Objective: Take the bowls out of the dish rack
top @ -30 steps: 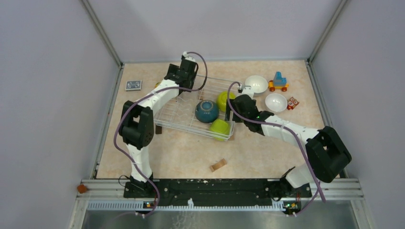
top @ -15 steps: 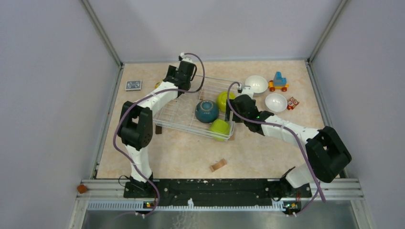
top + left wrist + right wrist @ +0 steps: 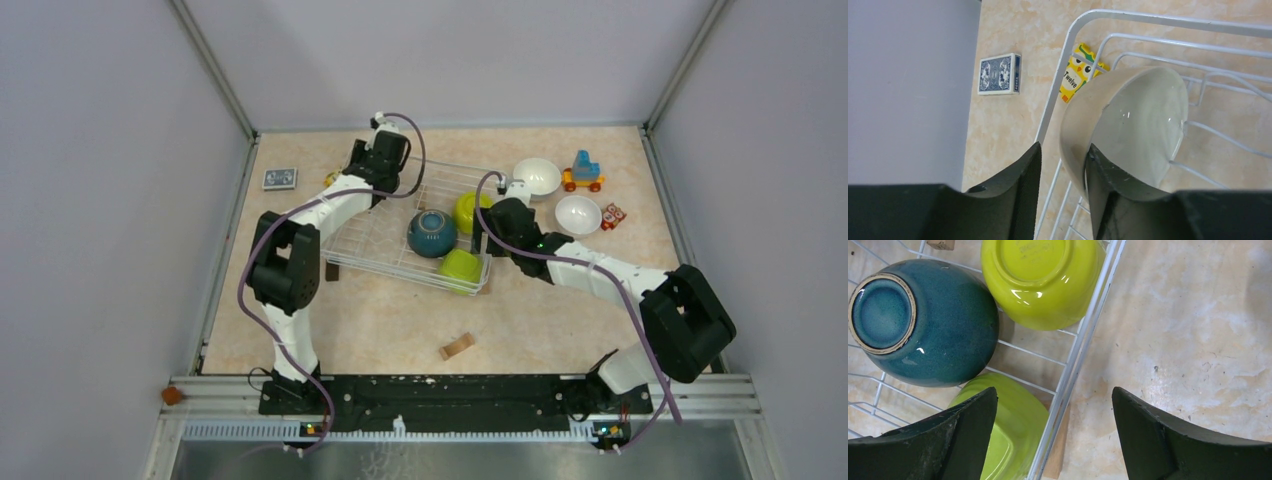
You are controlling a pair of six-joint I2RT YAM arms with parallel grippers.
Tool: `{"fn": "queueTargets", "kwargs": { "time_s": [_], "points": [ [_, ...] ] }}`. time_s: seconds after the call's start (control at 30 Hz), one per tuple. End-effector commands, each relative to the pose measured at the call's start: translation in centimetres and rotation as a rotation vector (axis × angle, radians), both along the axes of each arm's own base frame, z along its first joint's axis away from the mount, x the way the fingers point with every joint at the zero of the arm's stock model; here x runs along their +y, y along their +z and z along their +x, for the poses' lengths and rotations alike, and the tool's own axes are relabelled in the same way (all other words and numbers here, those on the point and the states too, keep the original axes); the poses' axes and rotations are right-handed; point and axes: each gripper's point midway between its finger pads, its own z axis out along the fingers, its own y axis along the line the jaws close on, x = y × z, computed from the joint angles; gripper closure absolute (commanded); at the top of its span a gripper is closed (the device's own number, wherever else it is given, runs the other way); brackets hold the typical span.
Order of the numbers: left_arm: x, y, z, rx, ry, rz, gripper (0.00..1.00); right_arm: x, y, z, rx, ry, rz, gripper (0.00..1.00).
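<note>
The wire dish rack (image 3: 380, 235) lies mid-table. In it sit a dark teal bowl (image 3: 432, 233) and two lime green bowls (image 3: 471, 210) (image 3: 459, 268), all upside down. At the rack's far left corner a beige bowl (image 3: 1143, 125) leans on its side. My left gripper (image 3: 1064, 147) straddles its rim: one finger rests against the white inside, the other stands a little off the outer wall. My right gripper (image 3: 1054, 390) hangs wide open over the rack's right rim (image 3: 1093, 320), one finger above the nearer lime green bowl (image 3: 1013, 425). Two white bowls (image 3: 537, 176) (image 3: 578, 214) stand on the table to the right.
A blue card deck (image 3: 999, 74) lies left of the rack, and a yellow owl card (image 3: 1075, 80) lies under its corner. A toy train (image 3: 582, 172) and a small red block (image 3: 612, 217) sit near the white bowls. A wooden piece (image 3: 457, 346) lies at the front.
My left gripper's jaws have narrowed around the beige bowl's rim, and that wrist has shifted slightly left. The right arm has stayed still.
</note>
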Motion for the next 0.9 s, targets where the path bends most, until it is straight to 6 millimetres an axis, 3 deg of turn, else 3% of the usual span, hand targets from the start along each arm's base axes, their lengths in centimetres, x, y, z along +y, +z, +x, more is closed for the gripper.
{"fn": "queueTargets", "kwargs": {
  "time_s": [0.0,0.2,0.4,0.53,0.87],
  "points": [
    [0.3,1.9,0.5,-0.070,0.018,0.001,0.62,0.5,2.5,1.2,-0.062,-0.002,0.037,0.16],
    [0.5,1.9,0.4,-0.078,0.031,0.011,1.00,0.0,3.3,1.1,-0.087,-0.021,0.053,0.17],
    [1.3,4.0,0.5,-0.136,0.055,0.051,1.00,-0.2,5.3,0.9,-0.149,-0.010,0.077,0.17],
    [1.5,6.6,0.9,-0.181,0.062,0.077,1.00,-0.4,6.7,0.8,-0.187,-0.008,0.090,0.17],
    [-1.8,13.6,0.6,-0.321,0.016,0.189,1.00,-1.3,9.1,0.4,-0.280,-0.019,0.130,0.17]
  ]
}}
